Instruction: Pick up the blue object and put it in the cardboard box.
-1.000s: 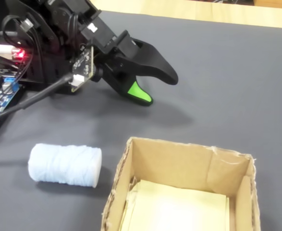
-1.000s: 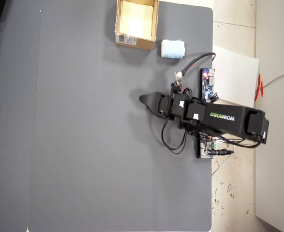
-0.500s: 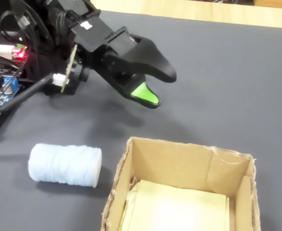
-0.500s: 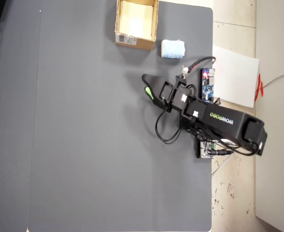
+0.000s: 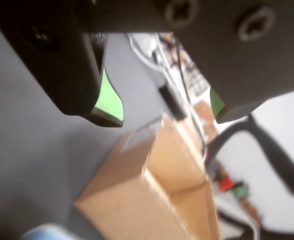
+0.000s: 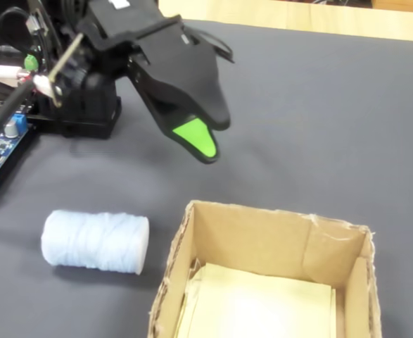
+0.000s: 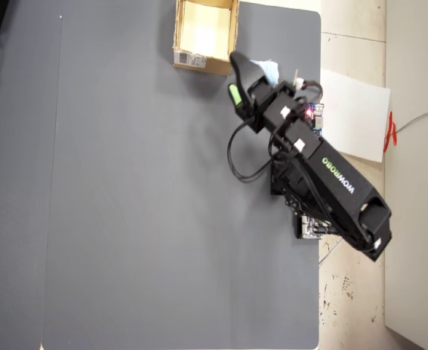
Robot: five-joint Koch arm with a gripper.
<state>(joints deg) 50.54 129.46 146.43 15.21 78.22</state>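
hovering empty with jaws spread, the tool (image 6: 202,144) is in the reach step; the blue object (image 6: 95,241) lies lower left on the counter (image 6: 319,127), beside the cardboard box (image 6: 262,239). next it must descend leftward onto it.

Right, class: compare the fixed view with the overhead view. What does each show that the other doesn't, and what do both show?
Only the fixed view shows the blue object whole, lying on its side left of the cardboard box, apart from it, with nothing holding it. Only the overhead view shows the whole arm, the full grey mat and the box's white label; there the blue object is mostly hidden behind the gripper. Both show the gripper raised above the mat beside the box, its green pads, and the box's pale inside.
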